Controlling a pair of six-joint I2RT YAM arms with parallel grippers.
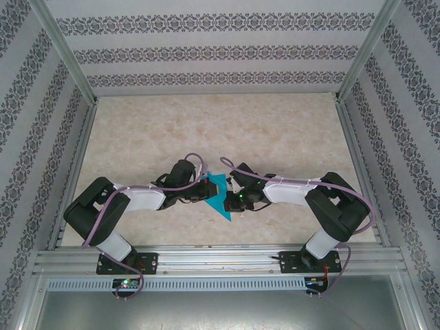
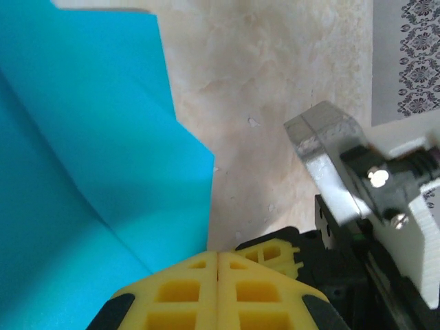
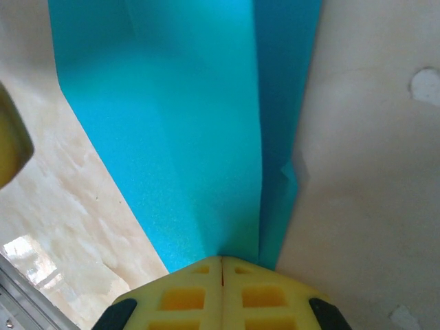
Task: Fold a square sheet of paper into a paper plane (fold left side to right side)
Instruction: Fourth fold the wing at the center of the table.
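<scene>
Top view: I see the teal sheet of paper [image 1: 218, 196] lying on the marbled table [image 1: 275, 130] toward its near edge and about mid-width. It is folded to a narrow form whose point faces the arm bases. The left gripper [image 1: 203, 191] meets it from the left and the right gripper [image 1: 236, 199] from the right, both low over the table. Left wrist view: the yellow fingers [image 2: 179, 295] of the left gripper [image 2: 218, 256] are pressed together, their tips at the paper's [image 2: 89, 179] lower edge. A crease runs diagonally across the sheet, and part of the right arm [image 2: 385, 199] stands just beside. Right wrist view: the right gripper [image 3: 221, 261] is likewise closed, its tips at the end of a lengthwise fold in the paper [image 3: 185, 124]. Whether either pair of tips pinches the paper or merely presses on it, I cannot tell.
</scene>
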